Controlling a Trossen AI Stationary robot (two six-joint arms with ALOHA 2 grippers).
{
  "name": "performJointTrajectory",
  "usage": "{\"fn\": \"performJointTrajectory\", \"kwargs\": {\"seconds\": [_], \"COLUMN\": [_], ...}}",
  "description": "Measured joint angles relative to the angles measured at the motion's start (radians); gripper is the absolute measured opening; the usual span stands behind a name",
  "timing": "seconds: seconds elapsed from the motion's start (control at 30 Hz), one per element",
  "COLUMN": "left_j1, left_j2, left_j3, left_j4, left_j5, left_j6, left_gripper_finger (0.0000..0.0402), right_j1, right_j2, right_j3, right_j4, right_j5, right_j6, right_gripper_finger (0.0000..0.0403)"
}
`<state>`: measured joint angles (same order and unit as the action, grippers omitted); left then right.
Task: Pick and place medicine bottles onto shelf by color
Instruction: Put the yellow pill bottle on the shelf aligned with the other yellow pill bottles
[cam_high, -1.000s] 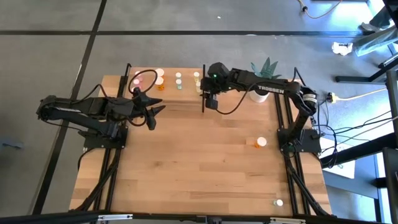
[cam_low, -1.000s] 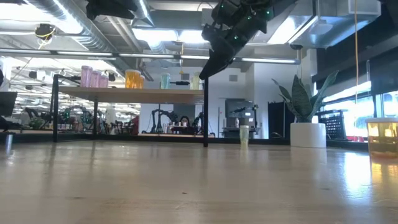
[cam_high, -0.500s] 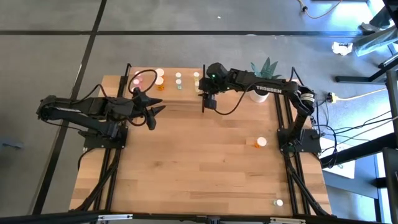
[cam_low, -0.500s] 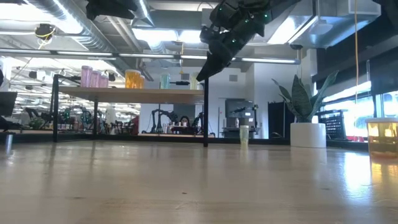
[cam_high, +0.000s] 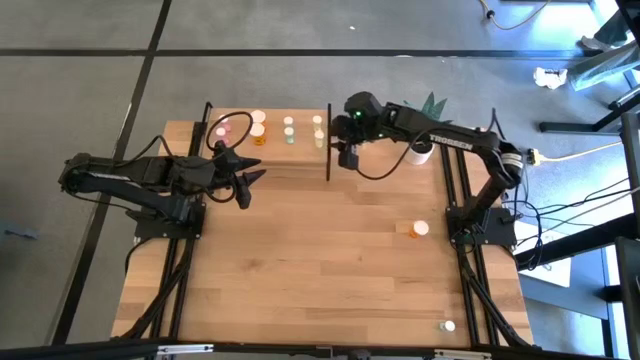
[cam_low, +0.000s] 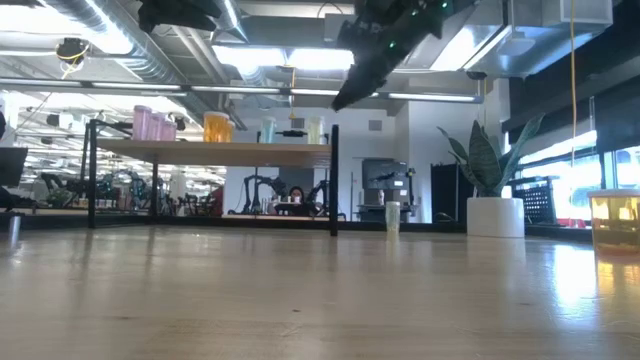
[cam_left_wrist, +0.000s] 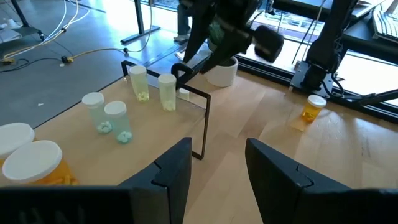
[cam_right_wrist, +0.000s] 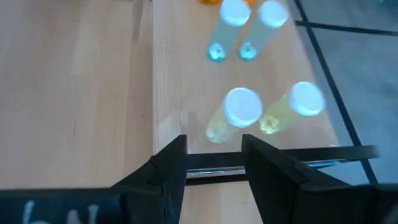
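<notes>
Shelf (cam_high: 300, 150) behind; right claw (cam_high: 347, 159) (empty) farther right.

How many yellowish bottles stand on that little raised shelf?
2. Both stand side by side at the right end of the shelf, below the right gripper: one yellowish bottle and its neighbour. None looks hidden.

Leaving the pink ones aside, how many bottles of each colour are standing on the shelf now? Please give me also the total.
Orange bottles: 2
Green bottles: 2
Yellowish bottles: 2
Total: 6
</notes>
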<state>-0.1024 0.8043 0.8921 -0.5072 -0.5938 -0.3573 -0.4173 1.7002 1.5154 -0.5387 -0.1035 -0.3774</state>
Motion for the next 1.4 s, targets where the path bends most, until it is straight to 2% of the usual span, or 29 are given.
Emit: {"fn": "performJointTrajectory", "kwargs": {"seconds": [0.1,0.3,0.6,0.8,0.93,1.23,1.4], "left_j1": [0.0,0.0,0.0,0.0,0.0,0.0,0.0], "left_j2": [0.0,0.0,0.0,0.0,0.0,0.0,0.0], "left_j3": [0.0,0.0,0.0,0.0,0.0,0.0,0.0], "left_j4": [0.0,0.0,0.0,0.0,0.0,0.0,0.0], "left_j5": [0.0,0.0,0.0,0.0,0.0,0.0,0.0], "left_j6": [0.0,0.0,0.0,0.0,0.0,0.0,0.0], "left_gripper_finger": [0.0144,0.0144,0.0144,0.0143,0.0143,0.0143,0.0143], "right_j1": [-0.007,-0.052,-0.22,-0.257,-0.257,-0.257,-0.257], "right_j2": [-0.035,-0.062,-0.037,0.049,0.095,0.105,0.132], "right_j3": [0.0,0.0,0.0,0.0,0.0,0.001,0.002], "right_j4": [-0.01,-0.071,-0.221,-0.269,-0.288,-0.326,-0.34], "right_j5": [0.01,0.14,-0.001,-0.122,-0.126,-0.033,-0.035], "right_j6": [0.003,0.1,0.393,0.418,0.347,0.403,0.488], "right_gripper_finger": [0.0156,0.0156,0.0156,0.0156,0.0157,0.0157,0.0157]}}
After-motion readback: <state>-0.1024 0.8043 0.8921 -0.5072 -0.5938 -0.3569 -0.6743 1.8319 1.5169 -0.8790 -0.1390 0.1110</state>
